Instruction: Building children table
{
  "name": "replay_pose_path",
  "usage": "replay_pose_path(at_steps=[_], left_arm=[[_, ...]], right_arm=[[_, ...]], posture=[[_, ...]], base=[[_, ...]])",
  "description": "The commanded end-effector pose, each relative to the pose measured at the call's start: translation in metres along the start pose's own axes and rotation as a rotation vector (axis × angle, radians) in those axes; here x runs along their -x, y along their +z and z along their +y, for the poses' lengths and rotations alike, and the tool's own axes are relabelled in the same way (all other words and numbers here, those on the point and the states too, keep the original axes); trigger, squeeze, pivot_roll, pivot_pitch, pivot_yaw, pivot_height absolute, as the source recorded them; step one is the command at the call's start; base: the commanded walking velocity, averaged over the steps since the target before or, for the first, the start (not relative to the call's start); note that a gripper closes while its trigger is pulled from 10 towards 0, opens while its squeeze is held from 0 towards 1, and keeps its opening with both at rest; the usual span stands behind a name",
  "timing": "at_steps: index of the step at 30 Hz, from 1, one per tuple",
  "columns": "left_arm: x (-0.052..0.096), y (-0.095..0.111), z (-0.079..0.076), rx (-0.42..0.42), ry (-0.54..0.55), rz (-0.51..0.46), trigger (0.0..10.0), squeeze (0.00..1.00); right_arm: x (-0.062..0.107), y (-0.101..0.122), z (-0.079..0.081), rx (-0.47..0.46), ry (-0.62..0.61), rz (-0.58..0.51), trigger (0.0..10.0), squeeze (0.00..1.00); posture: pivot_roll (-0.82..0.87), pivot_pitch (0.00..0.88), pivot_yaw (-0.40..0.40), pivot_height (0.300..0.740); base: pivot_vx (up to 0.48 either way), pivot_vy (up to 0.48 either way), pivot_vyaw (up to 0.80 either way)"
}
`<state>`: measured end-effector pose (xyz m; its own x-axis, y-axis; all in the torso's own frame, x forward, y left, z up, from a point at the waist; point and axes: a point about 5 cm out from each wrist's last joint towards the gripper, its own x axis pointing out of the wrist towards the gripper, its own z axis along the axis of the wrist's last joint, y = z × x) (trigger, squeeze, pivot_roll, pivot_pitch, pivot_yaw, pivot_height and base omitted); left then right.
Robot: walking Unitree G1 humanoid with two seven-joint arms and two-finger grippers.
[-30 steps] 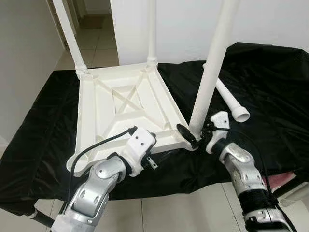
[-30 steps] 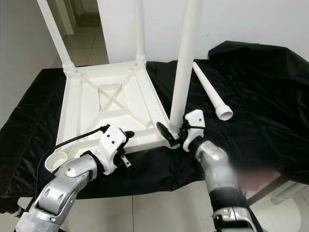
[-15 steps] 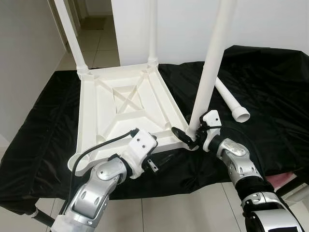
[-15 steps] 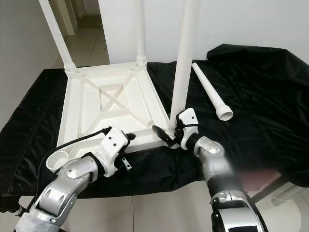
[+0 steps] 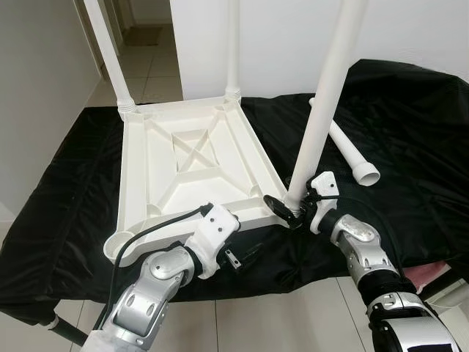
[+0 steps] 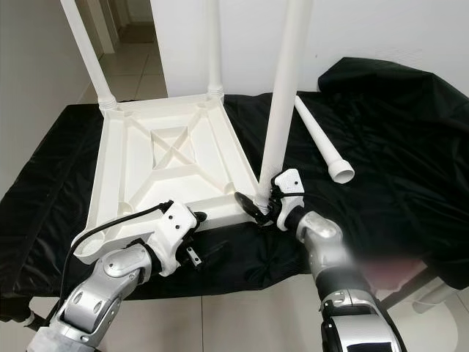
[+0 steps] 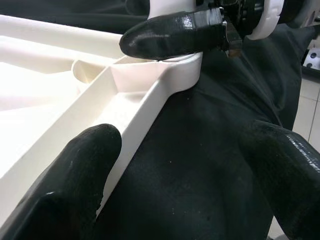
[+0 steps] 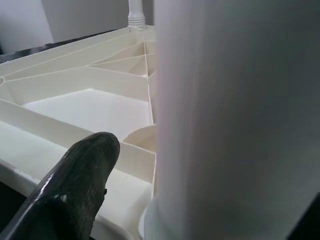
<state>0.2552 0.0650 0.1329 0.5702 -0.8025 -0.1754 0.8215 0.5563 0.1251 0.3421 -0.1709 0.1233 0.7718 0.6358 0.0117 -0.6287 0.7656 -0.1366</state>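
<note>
Lies upside down on the black cloth (image 5: 66, 183) of the worktop: the table top (image 5: 183, 169), with two legs up at its far corners. Pulls the left gripper (image 5: 245, 257) back off the near edge of the table top and down over the cloth, jaws wide and holding nothing. Keeps the right gripper (image 5: 292, 211) at the near right corner of the table top, jaws open round the bottom of the third leg (image 5: 322, 110).

Probably means neither arm steadies that leg now. Still to do: the loose leg (image 5: 352, 154) to the right of the table top, and the empty socket (image 5: 117, 247) at its near left corner.

Cannot tell if the third leg sits all the way in. Hides one right finger behind it. Cuts off the leg tops.
</note>
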Motion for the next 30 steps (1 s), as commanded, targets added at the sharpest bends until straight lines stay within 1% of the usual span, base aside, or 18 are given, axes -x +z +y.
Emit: replay_pose_path(at_steps=[1, 2, 4, 6, 7, 13, 14, 18, 20, 23, 24, 26, 27, 29, 30], left_arm=[[-0.0004, -0.0037, 0.0022, 0.003, 0.037, 0.013, 10.0, 0.0], [-0.0007, -0.0032, 0.0023, 0.006, 0.035, 0.01, 10.0, 0.0], [-0.0011, -0.0022, 0.0023, 0.002, 0.033, 0.006, 10.0, 0.0], [-0.0012, -0.0022, 0.0024, 0.002, 0.033, 0.005, 10.0, 0.0], [-0.0015, -0.0018, 0.0023, 0.0, 0.032, 0.003, 10.0, 0.0], [-0.0022, -0.0017, 0.0025, 0.002, 0.038, 0.0, 10.0, 0.0], [-0.0023, -0.0017, 0.0026, 0.002, 0.04, -0.002, 10.0, 0.0], [-0.0024, -0.0016, 0.0027, 0.001, 0.041, -0.004, 10.0, 0.0], [-0.0024, -0.001, 0.0028, 0.0, 0.046, -0.009, 10.0, 0.0], [-0.0024, -0.0008, 0.003, 0.0, 0.047, -0.011, 10.0, 0.0], [-0.0024, -0.0008, 0.0027, 0.002, 0.048, -0.011, 10.0, 0.0], [-0.0024, -0.0008, 0.0027, 0.002, 0.048, -0.011, 10.0, 0.0], [-0.0023, -0.0011, 0.0023, 0.005, 0.048, -0.011, 10.0, 0.0], [-0.0023, -0.0011, 0.0023, 0.005, 0.048, -0.011, 10.0, 0.0], [-0.0023, -0.0011, 0.0022, 0.005, 0.05, -0.012, 10.0, 0.0]], right_arm=[[-0.0001, -0.0026, 0.0011, -0.001, 0.017, 0.014, 6.5, 0.0], [0.0003, -0.0022, 0.0003, 0.005, 0.014, 0.012, 4.6, 0.0], [0.0009, -0.0005, -0.0018, 0.019, 0.011, 0.006, 1.8, 0.0], [0.0009, -0.0001, -0.0024, 0.02, 0.011, 0.004, 1.8, 0.0], [0.0012, 0.0001, -0.0031, 0.021, 0.011, 0.004, 0.0, 0.0], [0.0018, -0.0009, -0.0037, 0.013, 0.007, 0.009, 0.1, 0.0], [0.0021, -0.0017, -0.0043, 0.002, -0.004, 0.011, 10.0, 0.0], [0.0026, -0.0027, -0.0058, -0.01, -0.029, 0.013, 10.0, 0.0], [0.002, -0.0045, -0.0078, -0.056, -0.094, 0.016, 10.0, 0.0], [0.0016, -0.0053, -0.0082, -0.074, -0.123, 0.016, 10.0, 0.0], [0.0008, -0.0064, -0.0061, -0.096, -0.157, 0.014, 10.0, 0.0], [0.0008, -0.0064, -0.0061, -0.096, -0.157, 0.014, 10.0, 0.0], [0.0008, -0.0085, -0.0037, -0.115, -0.195, 0.017, 10.0, 0.0], [0.0008, -0.0085, -0.0037, -0.115, -0.195, 0.017, 10.0, 0.0], [0.001, -0.0099, -0.0007, -0.141, -0.228, 0.01, 10.0, 0.0]], posture=[[-0.01, 0.0, 0.068, 0.74], [-0.01, 0.0, 0.074, 0.74], [-0.02, 0.0, 0.077, 0.74], [-0.02, 0.0, 0.076, 0.74], [-0.02, 0.0, 0.076, 0.74], [-0.02, 0.0, 0.071, 0.74], [-0.02, 0.0, 0.071, 0.74], [-0.02, 0.0, 0.071, 0.74], [-0.02, 0.001, 0.065, 0.74], [-0.02, 0.001, 0.065, 0.74], [-0.02, 0.007, 0.06, 0.74], [-0.02, 0.007, 0.06, 0.74], [-0.02, 0.008, 0.06, 0.74], [-0.02, 0.008, 0.06, 0.74], [-0.02, 0.014, 0.054, 0.74]], base=[[0.0, 0.0, 0.0], [0.0, 0.0, 0.0], [0.0, 0.0, 0.0], [0.0, 0.0, 0.0], [0.0, 0.0, 0.0], [0.0, 0.0, 0.0], [0.0, 0.0, 0.0], [0.0, 0.0, 0.0], [0.0, 0.0, 0.0], [0.0, 0.0, 0.0], [0.0, 0.0, 0.0], [0.0, 0.0, 0.0], [0.0, 0.0, 0.0], [0.0, 0.0, 0.0], [0.0, 0.0, 0.0]])
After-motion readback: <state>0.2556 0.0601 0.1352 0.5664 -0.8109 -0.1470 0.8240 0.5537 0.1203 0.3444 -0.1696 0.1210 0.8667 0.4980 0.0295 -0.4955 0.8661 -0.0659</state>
